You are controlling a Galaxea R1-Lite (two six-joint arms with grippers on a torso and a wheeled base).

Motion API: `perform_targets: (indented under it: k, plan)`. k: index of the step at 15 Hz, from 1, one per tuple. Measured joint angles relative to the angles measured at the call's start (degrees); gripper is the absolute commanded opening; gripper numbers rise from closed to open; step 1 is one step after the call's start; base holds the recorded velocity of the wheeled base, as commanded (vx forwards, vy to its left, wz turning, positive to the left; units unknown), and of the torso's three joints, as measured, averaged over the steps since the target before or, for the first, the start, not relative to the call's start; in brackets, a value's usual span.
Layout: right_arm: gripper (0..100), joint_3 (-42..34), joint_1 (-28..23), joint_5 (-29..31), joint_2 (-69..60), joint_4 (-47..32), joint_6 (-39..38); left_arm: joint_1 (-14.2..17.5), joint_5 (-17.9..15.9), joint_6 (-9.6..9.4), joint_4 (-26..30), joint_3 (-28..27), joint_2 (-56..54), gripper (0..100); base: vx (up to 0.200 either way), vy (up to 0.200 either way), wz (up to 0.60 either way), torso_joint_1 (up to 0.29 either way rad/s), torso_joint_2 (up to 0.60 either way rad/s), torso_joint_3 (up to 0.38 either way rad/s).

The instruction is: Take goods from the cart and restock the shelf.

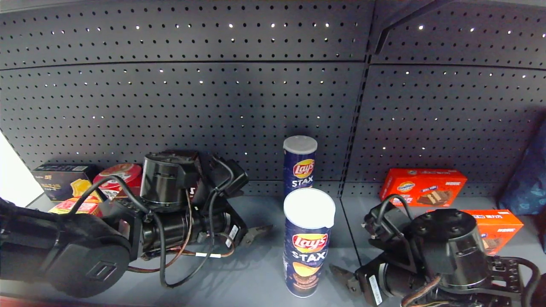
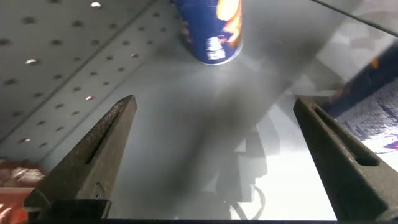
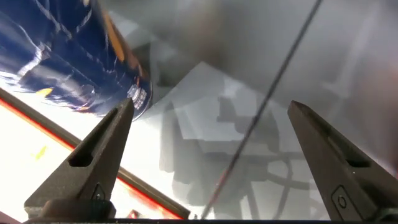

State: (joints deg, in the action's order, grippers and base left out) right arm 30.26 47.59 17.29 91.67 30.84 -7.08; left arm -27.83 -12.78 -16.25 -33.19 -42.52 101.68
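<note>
Two blue chip cans with white lids stand upright on the grey shelf (image 1: 256, 277). The rear can (image 1: 300, 166) is close to the pegboard; the front can (image 1: 308, 243) is near the shelf's front edge. My left gripper (image 1: 257, 233) lies low on the shelf left of the front can, open and holding nothing. Its wrist view has the rear can (image 2: 208, 31) ahead between the open fingers (image 2: 99, 149), and the front can (image 2: 367, 106) off to one side. My right gripper (image 1: 341, 273) sits just right of the front can's base, open, with that can (image 3: 74, 68) beside one finger (image 3: 99, 155).
Two orange boxes (image 1: 422, 185) (image 1: 497, 226) lie on the shelf's right part, with a blue bag (image 1: 527, 183) at the far right. Behind the left arm are a dark box (image 1: 64, 179), a red-lidded tub (image 1: 119, 174) and a yellow packet (image 1: 76, 207). Pegboard (image 1: 213, 106) closes the back.
</note>
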Motion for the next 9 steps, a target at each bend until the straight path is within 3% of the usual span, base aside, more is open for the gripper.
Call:
perform_targets:
  k: [5,9]
  plan:
    - [100,-2.26,-2.36,0.01,-11.85,0.0,-0.11,1.35,0.11,0.55,-0.96,1.65,-9.24,100,0.0,0.0,0.0,0.0,0.0,0.0]
    - [100,-6.17,-6.06,-0.07,-21.88,0.24,0.09,3.8,-0.27,0.71,-2.33,8.92,-21.04,100,0.0,0.0,0.0,0.0,0.0,0.0]
